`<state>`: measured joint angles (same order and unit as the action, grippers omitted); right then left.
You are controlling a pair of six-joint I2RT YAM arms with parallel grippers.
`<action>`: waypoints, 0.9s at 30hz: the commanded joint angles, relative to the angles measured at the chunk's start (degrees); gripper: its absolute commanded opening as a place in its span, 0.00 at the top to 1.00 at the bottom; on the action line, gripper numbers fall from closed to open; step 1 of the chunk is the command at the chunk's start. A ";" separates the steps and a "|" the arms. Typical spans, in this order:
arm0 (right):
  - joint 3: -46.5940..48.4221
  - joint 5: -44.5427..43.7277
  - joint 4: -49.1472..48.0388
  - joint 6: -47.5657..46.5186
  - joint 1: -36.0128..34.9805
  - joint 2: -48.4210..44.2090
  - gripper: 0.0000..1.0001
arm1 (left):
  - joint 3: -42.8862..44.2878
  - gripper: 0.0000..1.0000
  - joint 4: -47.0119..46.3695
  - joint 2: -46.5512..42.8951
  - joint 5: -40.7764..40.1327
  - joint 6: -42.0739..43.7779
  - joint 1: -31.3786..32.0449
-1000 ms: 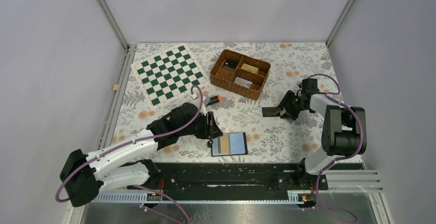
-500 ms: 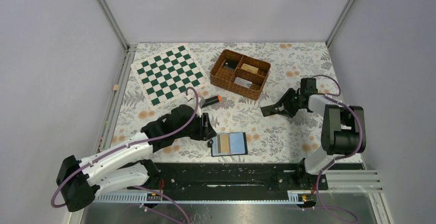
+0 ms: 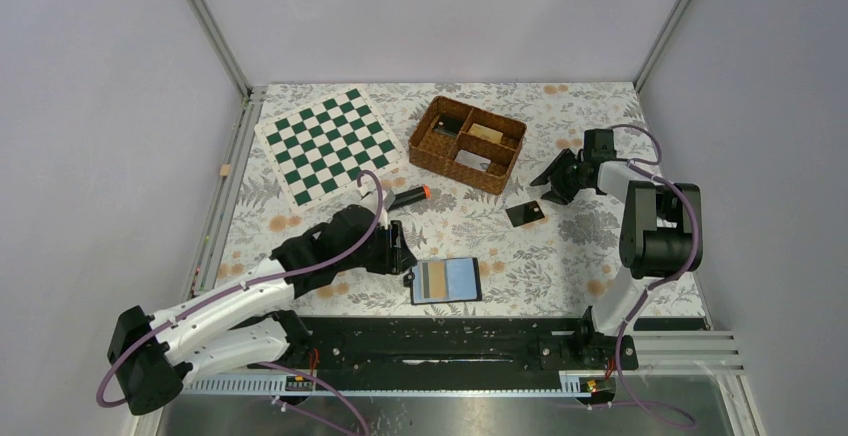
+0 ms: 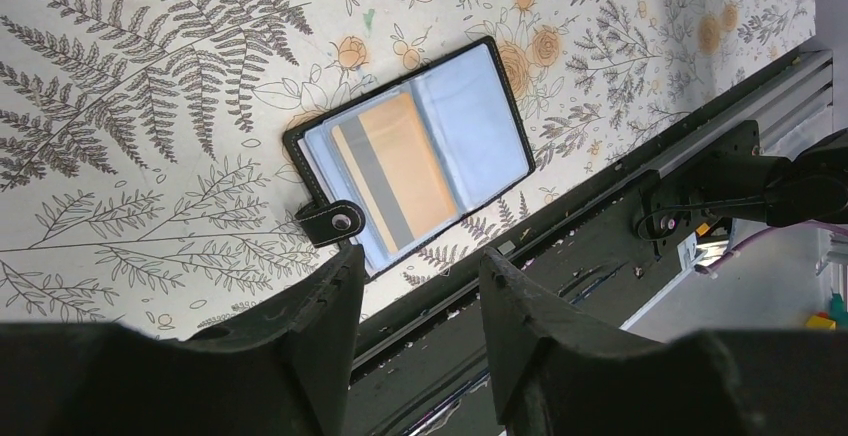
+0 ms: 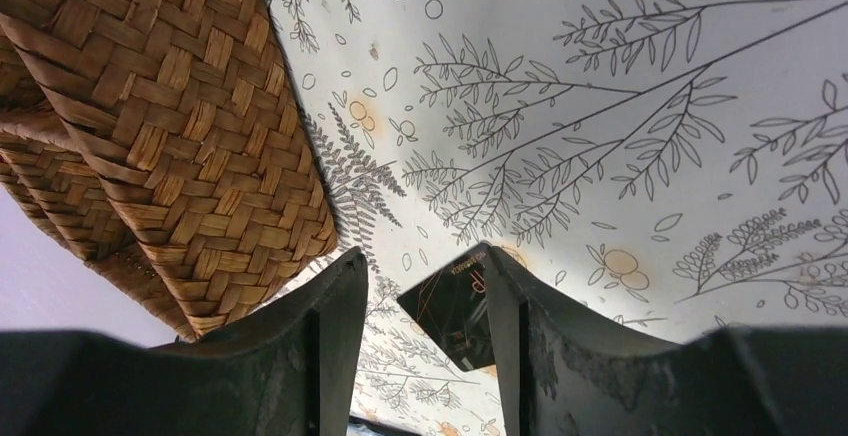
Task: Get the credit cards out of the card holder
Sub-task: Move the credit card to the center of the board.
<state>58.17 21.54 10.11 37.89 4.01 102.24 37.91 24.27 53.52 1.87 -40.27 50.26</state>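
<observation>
The card holder (image 3: 446, 281) lies open on the floral table near the front edge, with the orange-yellow credit card (image 4: 395, 166) still in its left panel. In the left wrist view the holder (image 4: 480, 116) shows its side tab (image 4: 335, 221). My left gripper (image 3: 409, 260) is open and empty, just left of the holder; it also shows in the left wrist view (image 4: 420, 261). The dark credit card (image 3: 525, 214) lies flat on the table, free. My right gripper (image 3: 548, 184) is open and empty just beyond it. In the right wrist view, the card (image 5: 455, 321) lies below the gripper (image 5: 425, 261).
A brown wicker basket (image 3: 467, 143) with compartments stands at the back middle, close to my right gripper; it also shows in the right wrist view (image 5: 150, 106). A green-and-white chessboard (image 3: 330, 146) lies at back left. A black cylinder with an orange tip (image 3: 408, 196) lies near my left arm.
My right gripper has let go of the dark card, which now lies on the table, and has moved slightly toward the back of the table. My left gripper has pulled back slightly.
</observation>
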 commanded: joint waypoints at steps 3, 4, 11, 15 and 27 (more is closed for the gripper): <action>-1.52 0.10 0.77 2.34 -0.96 -5.87 0.49 | 2.61 0.54 1.13 -3.20 -3.61 1.34 -0.10; -2.36 0.24 0.55 2.70 -1.39 -6.92 0.50 | 2.82 0.54 1.34 -3.27 -3.97 1.62 -0.16; -9.81 -1.38 -5.62 8.26 -9.85 -11.10 0.57 | 4.23 0.53 2.72 -4.64 -4.39 2.25 -0.24; -13.40 -4.11 -12.20 10.89 -13.02 -10.56 0.60 | 3.92 0.53 3.74 -6.71 -4.15 2.08 -0.17; -15.67 -13.67 -7.13 7.55 -16.15 -9.78 0.62 | 1.51 0.53 5.11 -11.31 -4.27 1.51 -0.33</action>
<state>43.53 14.28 -0.40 47.13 -11.64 94.13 39.72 30.09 42.96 -1.50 -39.03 50.24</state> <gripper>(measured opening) 0.381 0.469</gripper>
